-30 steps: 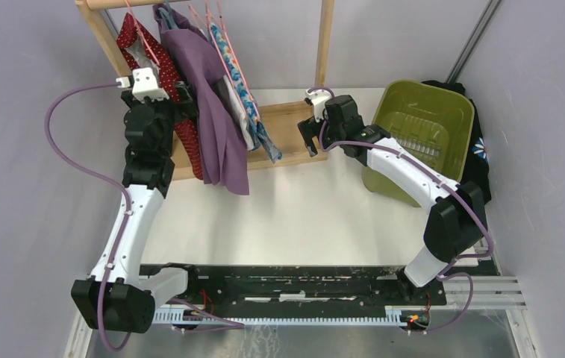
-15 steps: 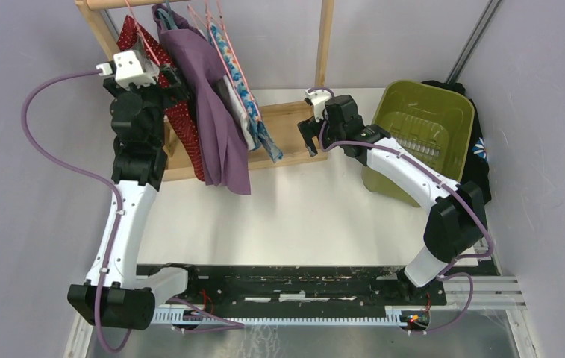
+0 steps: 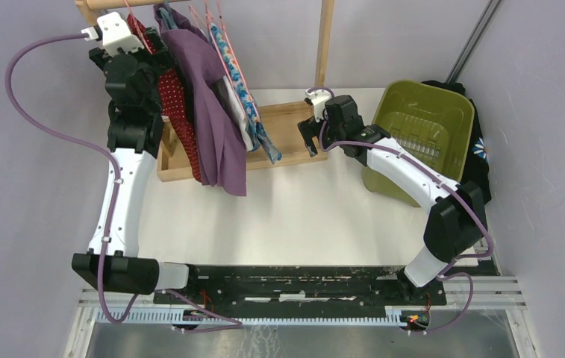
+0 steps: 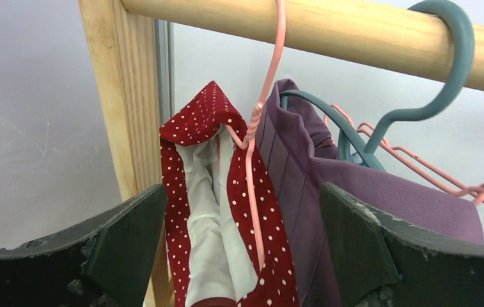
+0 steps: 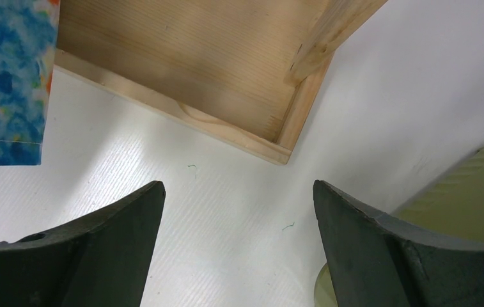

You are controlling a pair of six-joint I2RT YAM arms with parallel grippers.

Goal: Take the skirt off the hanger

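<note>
Left end effector (image 4: 242, 240) raised to skirt (image 4: 194, 121) top, wide; right end effector (image 5: 239, 246) wide.

The right gripper (image 5: 238, 184) is seen spread above the table (image 5: 130, 173). A wooden base (image 5: 188, 70) corner, blue cloth (image 5: 6, 83) and green bin (image 5: 476, 185) are noted.

Bright, even light filling all views. Faint soft shadows falling on table (image 3: 301, 216) under hanging clothes (image 3: 212, 112). Close fingers (image 4: 360, 249) appearing slightly soft, wrist views.
</note>
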